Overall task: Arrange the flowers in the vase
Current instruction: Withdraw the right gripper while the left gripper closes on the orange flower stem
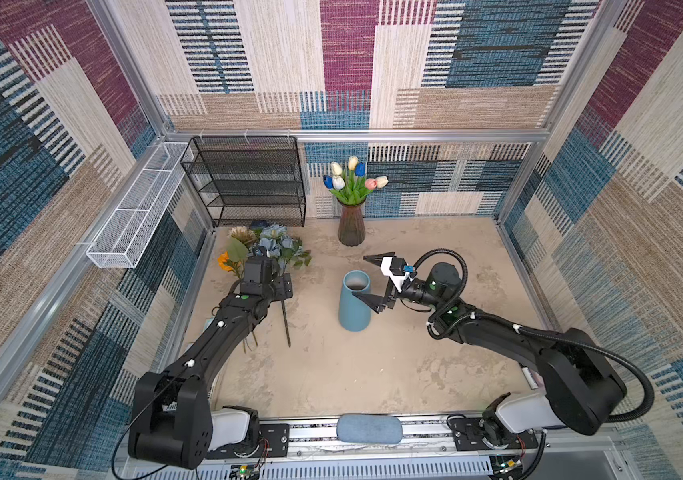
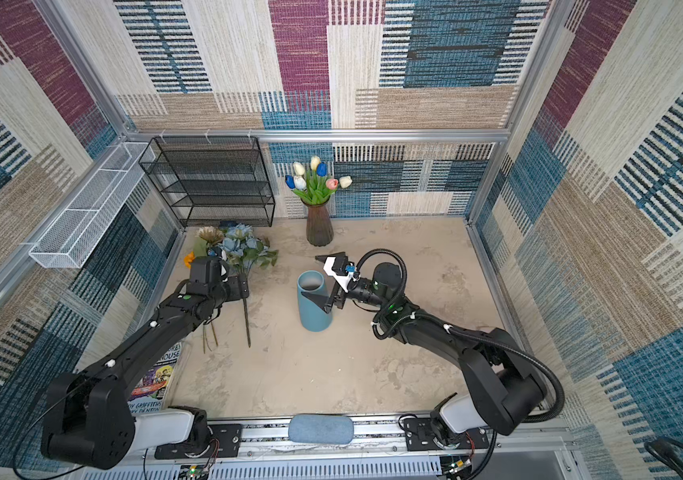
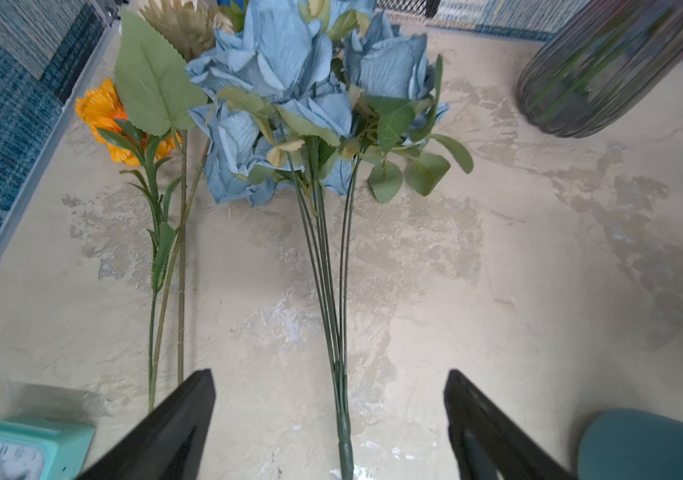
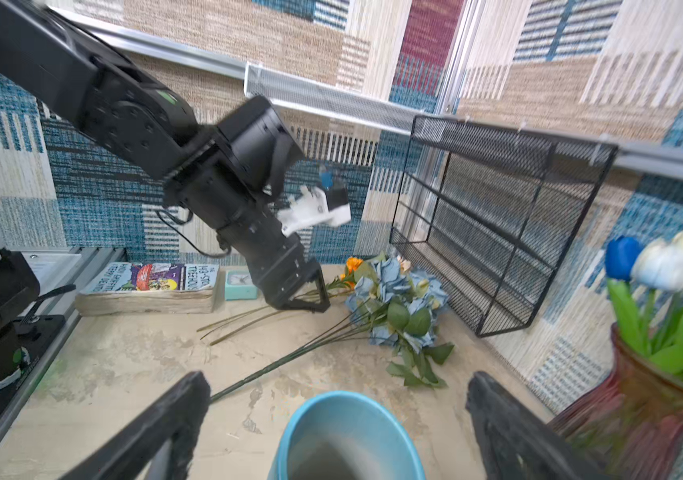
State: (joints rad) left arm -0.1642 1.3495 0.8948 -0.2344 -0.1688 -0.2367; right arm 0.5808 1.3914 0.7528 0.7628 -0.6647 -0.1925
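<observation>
The left fingers point(image 3: 181, 419) stood wide and empty on either side of the rose bunch's point(image 3: 289, 95) stem. The bunch lay flat on the tabletop point(image 3: 539, 291) by the left wall. The right fingers point(image 4: 177, 415) were wide and empty too, straddling the mouth of the blue vase point(image 1: 352, 316), which stood upright mid-tabletop and looked empty.

The thin stems fan out above the wrapped end, so a close there would likely pinch some and let others spring aside. Held that low, the heavy head would probably droop and swing. The stems of the orange bloom point(image 3: 102, 112) and the beige bloom point(image 3: 186, 20) ran just beside one left finger and could get snagged or dragged along. Whether the left fingertips touched the tabletop I could not tell. If the right fingers closed off-centre or pushed sideways, the tall vase could tip or slide. Parked over the mouth, they would also block a stem coming down.

A glass vase point(image 1: 351, 230) already holding tulips point(image 1: 339, 182) stood near the back wall, close enough to be clipped by a swinging bunch. A black rack point(image 1: 248, 183) stood right behind the blooms, with a white basket point(image 1: 131, 220) on the left wall. A book point(image 4: 152, 278) and a clock point(image 4: 240, 284) sat near the left arm.
</observation>
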